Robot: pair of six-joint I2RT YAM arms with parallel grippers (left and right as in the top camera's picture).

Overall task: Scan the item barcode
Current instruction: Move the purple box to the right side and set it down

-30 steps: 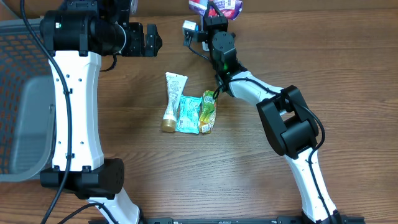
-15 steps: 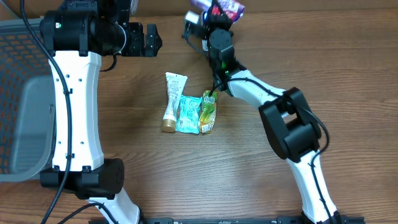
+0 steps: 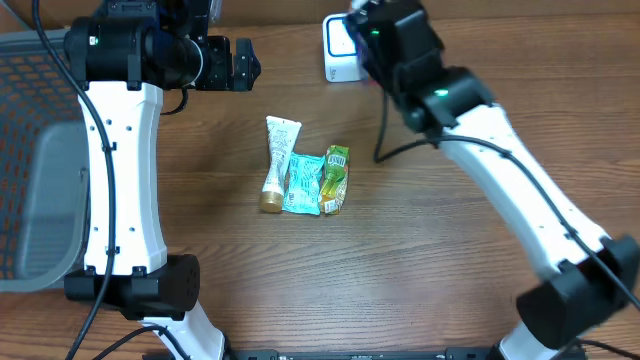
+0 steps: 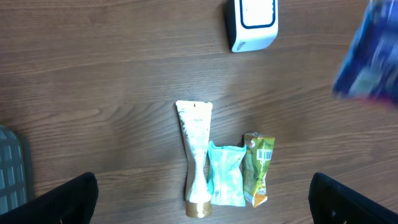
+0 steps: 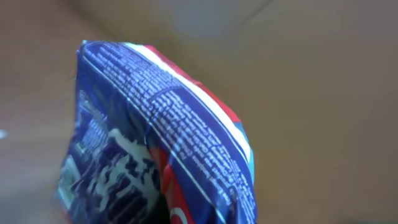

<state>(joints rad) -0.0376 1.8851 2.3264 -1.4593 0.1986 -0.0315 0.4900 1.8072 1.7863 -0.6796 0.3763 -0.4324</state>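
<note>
Your right jaws are clamped shut on the blue packet [image 5: 155, 137], held above the tabletop [image 3: 420, 260] at about 3 o'clock of the white scanner [image 3: 340, 52]. At the scanner's 6 o'clock lie a tube [image 3: 277, 163], a teal sachet [image 3: 303, 182] and a green sachet [image 3: 335, 178], side by side. Your left jaws stand wide open.

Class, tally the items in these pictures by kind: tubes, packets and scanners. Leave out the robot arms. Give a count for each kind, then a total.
Tube: 1
Packets: 3 (teal packet, green packet, blue packet)
Scanner: 1
Total: 5
</note>
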